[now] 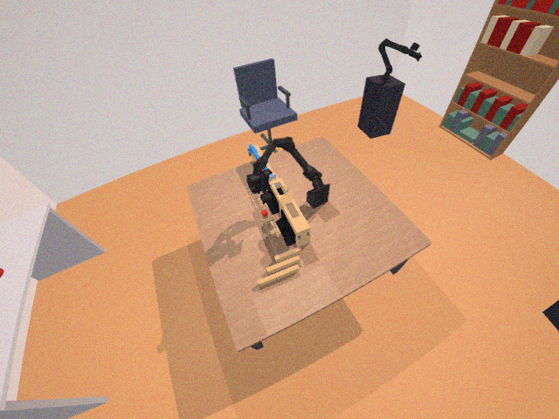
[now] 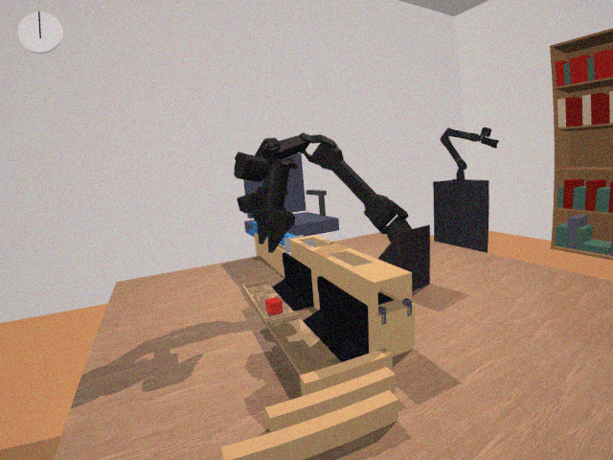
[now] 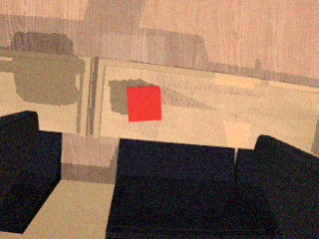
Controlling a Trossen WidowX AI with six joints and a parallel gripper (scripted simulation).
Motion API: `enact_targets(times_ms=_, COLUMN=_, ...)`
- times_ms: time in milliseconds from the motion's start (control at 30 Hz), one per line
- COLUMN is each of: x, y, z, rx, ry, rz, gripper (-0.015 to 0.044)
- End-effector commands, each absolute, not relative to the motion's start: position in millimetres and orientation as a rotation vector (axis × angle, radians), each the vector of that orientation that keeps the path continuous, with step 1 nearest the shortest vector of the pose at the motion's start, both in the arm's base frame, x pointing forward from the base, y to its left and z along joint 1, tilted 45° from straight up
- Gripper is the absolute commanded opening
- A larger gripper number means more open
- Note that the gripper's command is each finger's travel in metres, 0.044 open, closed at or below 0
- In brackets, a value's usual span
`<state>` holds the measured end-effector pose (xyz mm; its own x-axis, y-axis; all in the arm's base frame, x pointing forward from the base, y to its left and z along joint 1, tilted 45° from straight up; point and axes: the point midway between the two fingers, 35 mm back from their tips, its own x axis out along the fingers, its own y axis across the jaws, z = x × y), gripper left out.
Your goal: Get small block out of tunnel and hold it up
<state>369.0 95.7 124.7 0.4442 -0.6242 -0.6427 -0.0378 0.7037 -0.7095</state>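
1. Block, red (image 1: 264, 213) (image 2: 273, 306) (image 3: 144, 104), the object to be raised: it lies outside the covered tunnel (image 1: 295, 221) (image 2: 381, 271) (image 3: 82, 209), in a shallow, pale tray (image 1: 272, 219) (image 2: 316, 346) (image 3: 189, 119) along the tunnel's open side. A crosswise divider stands near it; in the exterior view, the block occupies the compartment beyond that divider.
2. My tool (image 1: 266, 198) (image 2: 267, 243) (image 3: 150, 134): its two fingers are spread wide, with nothing between them. They point downward.
3. Relative position: the block is lower than my fingertips and well apart from them, touching neither. In the wrist view it appears beyond the opening, at a level between the left and right fingers, slightly above their tips in the frame.
4. Blue handle (image 1: 252, 151) (image 2: 253, 229): it extends from the tunnel's far end, as seen from the exterior. My fingers are apart from it.
5. Three loose rods (image 1: 278, 275) (image 2: 311, 425): these lie roughly side by side near the tunnel's opposite end, on the worktop (image 1: 361, 225) (image 2: 172, 307) (image 3: 249, 30). The block is well apart from them.
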Motion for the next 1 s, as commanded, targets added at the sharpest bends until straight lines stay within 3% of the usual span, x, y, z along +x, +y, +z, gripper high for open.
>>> enact_targets(times_ms=0, x=372.7, y=96.1, z=128.0, rx=-0.724, ry=1.056, rz=-0.4, gripper=0.044)
enact_targets(times_ms=967, x=390.3, y=70.9, z=92.3, rx=-0.717, ry=1.064, rz=-0.395, gripper=0.044)
